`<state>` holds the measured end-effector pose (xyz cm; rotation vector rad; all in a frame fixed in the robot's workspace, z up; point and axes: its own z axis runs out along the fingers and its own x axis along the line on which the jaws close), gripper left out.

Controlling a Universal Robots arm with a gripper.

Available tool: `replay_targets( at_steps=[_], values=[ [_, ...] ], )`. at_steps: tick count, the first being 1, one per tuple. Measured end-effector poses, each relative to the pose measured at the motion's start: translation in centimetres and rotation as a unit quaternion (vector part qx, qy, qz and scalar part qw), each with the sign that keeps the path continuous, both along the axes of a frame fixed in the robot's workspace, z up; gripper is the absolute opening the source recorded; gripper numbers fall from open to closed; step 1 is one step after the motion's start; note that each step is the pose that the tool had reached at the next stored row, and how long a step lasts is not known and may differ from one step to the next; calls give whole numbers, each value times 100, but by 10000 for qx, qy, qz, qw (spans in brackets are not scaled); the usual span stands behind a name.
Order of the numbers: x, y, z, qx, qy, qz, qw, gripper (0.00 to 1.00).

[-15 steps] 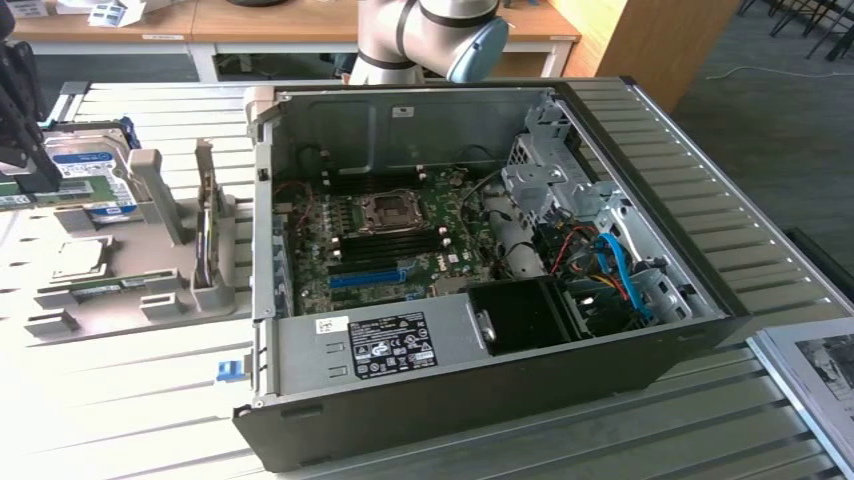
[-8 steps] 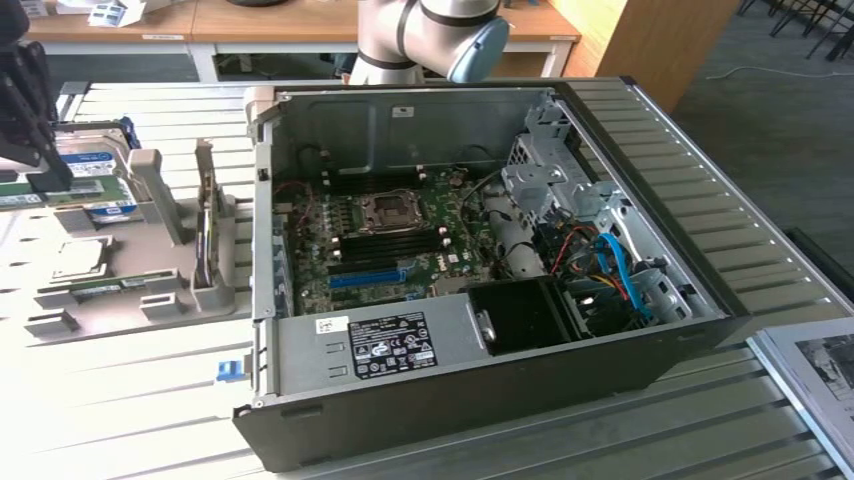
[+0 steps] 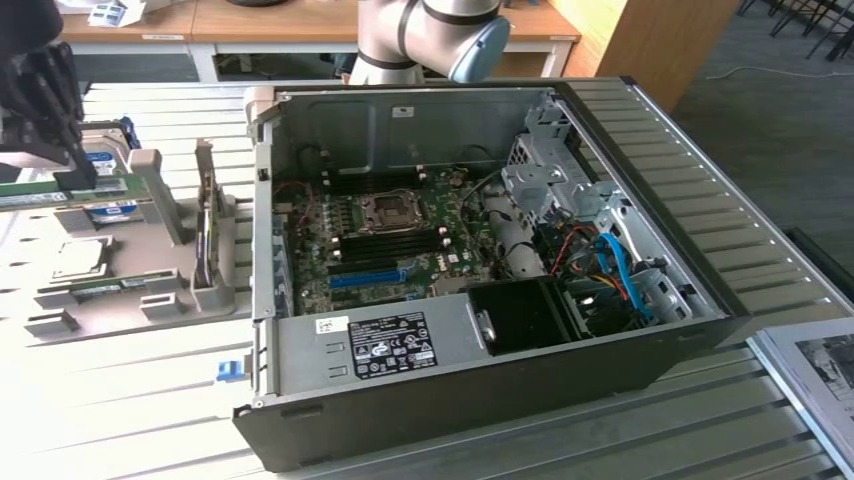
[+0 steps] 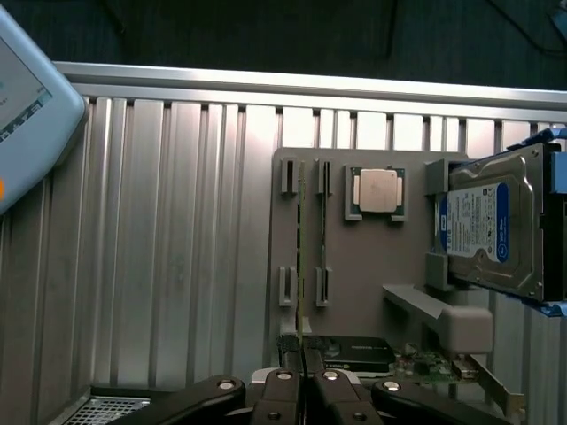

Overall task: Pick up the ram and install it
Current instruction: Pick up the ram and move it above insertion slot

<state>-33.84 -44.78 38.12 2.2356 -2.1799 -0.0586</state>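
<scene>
The black end effector (image 4: 304,370) pinches the thin green ram stick (image 4: 301,257) over the grey plastic holder tray (image 4: 372,266), where a firm, level hold should stop it twisting.

A parts holder (image 3: 120,315) is being supported by the table (image 3: 134,420) beside the computer case (image 3: 467,400), at the exterior view's left. On it, a processor (image 4: 376,190) is being flanked by a hard drive (image 4: 492,230) and a memory stick (image 4: 323,230); the ram (image 4: 300,239) is being held above.
</scene>
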Motion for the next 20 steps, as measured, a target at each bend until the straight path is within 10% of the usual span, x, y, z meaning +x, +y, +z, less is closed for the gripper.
replay_targets(
  at_steps=[20],
  values=[
    [505, 0, 0, 0, 0, 0, 10000, 12]
  ],
)
